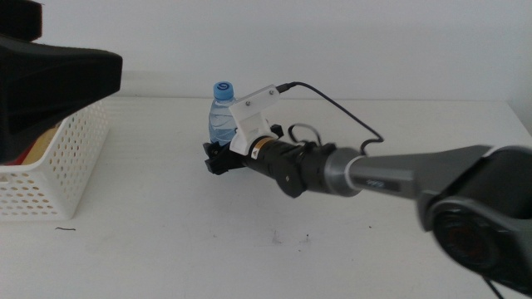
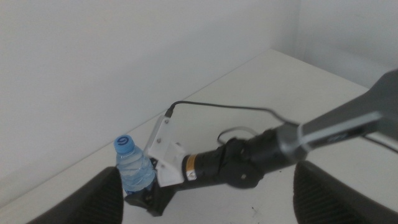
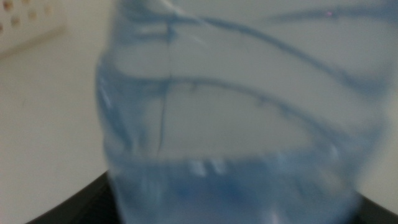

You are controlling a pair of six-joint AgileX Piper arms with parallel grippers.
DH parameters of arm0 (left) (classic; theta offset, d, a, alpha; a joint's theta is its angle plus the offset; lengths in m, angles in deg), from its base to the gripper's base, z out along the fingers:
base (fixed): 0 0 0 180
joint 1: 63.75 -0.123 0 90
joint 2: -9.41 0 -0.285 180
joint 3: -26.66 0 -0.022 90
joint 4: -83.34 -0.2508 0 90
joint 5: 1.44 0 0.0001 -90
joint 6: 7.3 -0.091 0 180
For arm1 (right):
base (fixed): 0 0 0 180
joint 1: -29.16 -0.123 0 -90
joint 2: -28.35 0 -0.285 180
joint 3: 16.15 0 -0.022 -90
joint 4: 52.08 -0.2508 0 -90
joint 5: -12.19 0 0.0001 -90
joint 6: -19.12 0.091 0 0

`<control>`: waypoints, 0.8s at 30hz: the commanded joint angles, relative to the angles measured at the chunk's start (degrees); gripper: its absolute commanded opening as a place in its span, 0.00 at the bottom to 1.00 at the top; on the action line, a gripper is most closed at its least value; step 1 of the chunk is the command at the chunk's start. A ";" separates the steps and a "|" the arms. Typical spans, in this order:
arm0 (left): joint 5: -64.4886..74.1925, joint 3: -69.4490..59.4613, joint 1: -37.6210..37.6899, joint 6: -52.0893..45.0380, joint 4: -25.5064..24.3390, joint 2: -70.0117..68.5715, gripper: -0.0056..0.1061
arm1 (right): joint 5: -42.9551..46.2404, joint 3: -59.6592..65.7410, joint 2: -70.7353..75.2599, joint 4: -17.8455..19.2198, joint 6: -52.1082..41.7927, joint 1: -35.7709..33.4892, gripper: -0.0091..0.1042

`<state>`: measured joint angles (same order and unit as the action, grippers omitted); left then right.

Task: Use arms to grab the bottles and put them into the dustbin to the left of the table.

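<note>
- Table (image 1: 166, 249): broad white surface filling most of the middle view; a few small dark specks at lower center and a short dark mark at lower left.
- Right arm (image 1: 399, 178): enters from the right edge of the middle view, grey tube running left toward center frame; large dark joint housing at lower right corner.
- Dustbin (image 1: 58, 166): white perforated basket at the left edge of the middle view, standing on the table; dark bulk of the left arm overhanging it at upper left; contents not identifiable beyond a tan and red patch behind its wall.
- Left gripper (image 2: 208, 208): seen in the left wrist view as two dark jaws at the lower left and lower right corners, spread wide apart, nothing between them; looks down on the bottle and right arm.
- Right gripper (image 1: 218, 156): just left of center in the middle view, low to the table, jaws at the base of the bottle; closed around the bottle, which fills the right wrist view between the jaws.
- White camera bracket (image 1: 253, 112): mounted on the right wrist, just right of the bottle; black cable (image 1: 341, 108) looping from its top toward the arm.
- Water bottle (image 1: 220, 120): clear, upright, blue cap on top, at upper center-left of the middle view; well apart from the dustbin, to its right; lower left in the left wrist view (image 2: 134, 168).
</note>
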<state>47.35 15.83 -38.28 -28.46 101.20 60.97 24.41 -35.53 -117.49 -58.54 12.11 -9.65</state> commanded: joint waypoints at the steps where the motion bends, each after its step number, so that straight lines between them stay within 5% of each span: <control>1: -0.70 -0.18 0.25 0.07 -0.02 -0.19 0.89 | -6.77 3.11 5.46 -2.50 -0.05 -0.20 0.82; 3: -0.70 -0.18 0.25 0.07 -0.02 -0.19 0.89 | -8.71 8.35 10.60 -5.83 0.46 -0.20 0.82; 7: -0.70 -0.18 0.25 0.25 -0.02 -0.19 0.89 | -11.82 21.67 25.66 -6.18 1.23 -0.20 0.82; 12: -0.70 -0.18 0.25 0.25 -0.02 -0.19 0.89 | -29.77 29.15 47.49 -5.65 1.23 0.05 0.82; 18: -0.70 -0.18 0.25 0.11 -0.02 -0.19 0.89 | -44.92 24.96 65.03 2.72 3.74 0.06 0.82; 19: -0.70 -0.18 0.25 0.11 -0.02 -0.19 0.89 | -47.23 24.27 71.99 7.07 7.84 0.06 0.82; 24: -0.70 -0.18 0.25 0.11 -0.02 -0.19 0.89 | -47.56 24.27 74.37 7.20 8.10 0.06 0.82</control>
<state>47.35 15.83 -38.28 -28.46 101.20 60.97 -22.61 -11.10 -43.55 -52.08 20.03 -9.65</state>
